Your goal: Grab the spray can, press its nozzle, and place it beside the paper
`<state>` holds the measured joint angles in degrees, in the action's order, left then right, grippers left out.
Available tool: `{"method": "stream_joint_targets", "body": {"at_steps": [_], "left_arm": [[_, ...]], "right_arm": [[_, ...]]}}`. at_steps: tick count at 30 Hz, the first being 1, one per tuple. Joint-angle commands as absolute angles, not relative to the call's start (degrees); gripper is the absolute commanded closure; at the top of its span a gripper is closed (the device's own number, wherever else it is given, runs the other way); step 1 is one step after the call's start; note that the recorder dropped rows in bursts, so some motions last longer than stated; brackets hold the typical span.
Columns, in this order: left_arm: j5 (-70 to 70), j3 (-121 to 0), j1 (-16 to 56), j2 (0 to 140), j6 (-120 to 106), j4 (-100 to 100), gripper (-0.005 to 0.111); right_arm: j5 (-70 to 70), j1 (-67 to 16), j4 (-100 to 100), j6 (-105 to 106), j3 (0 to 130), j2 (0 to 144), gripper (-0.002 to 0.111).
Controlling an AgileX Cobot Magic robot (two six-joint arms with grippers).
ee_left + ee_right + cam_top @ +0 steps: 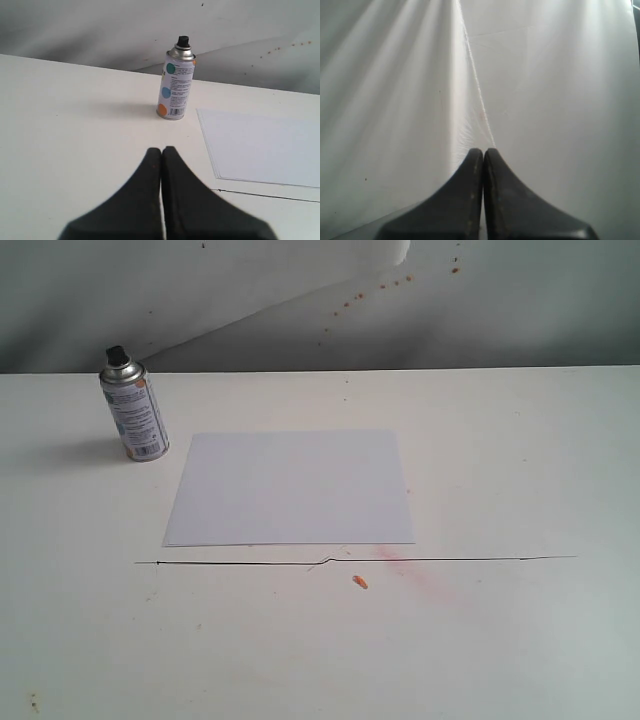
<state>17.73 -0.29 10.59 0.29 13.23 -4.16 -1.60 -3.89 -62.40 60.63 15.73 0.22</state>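
Observation:
The spray can (134,408) stands upright at the far left of the table, its black nozzle (116,354) on top, just left of the white paper (290,487) lying flat mid-table. In the left wrist view the spray can (176,86) with its nozzle (183,41) stands some way beyond my left gripper (162,149), which is shut and empty; the paper (265,146) lies off to one side of it. My right gripper (483,150) is shut with nothing in it, facing a pale draped backdrop. Neither gripper shows in the exterior view.
A thin dark line (350,560) runs across the off-white tabletop (500,440) just in front of the paper, with a small orange speck (360,582) and a faint pink smear near it. A grey backdrop (300,300) rises behind the table.

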Motion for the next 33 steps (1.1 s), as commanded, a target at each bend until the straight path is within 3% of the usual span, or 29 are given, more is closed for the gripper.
{"method": "stream_joint_targets", "body": {"at_steps": [1, 33], "left_arm": [[18.22, 0.00, 10.93, 0.00, 11.91, -3.56, 0.107], [21.15, 0.00, 10.83, 0.00, 11.84, -3.56, 0.107]], "right_arm": [[-1.55, -3.62, -62.49, 60.99, 15.38, 0.00, 0.108], [-1.55, -3.62, -62.49, 61.00, 15.38, 0.00, 0.108]]}}
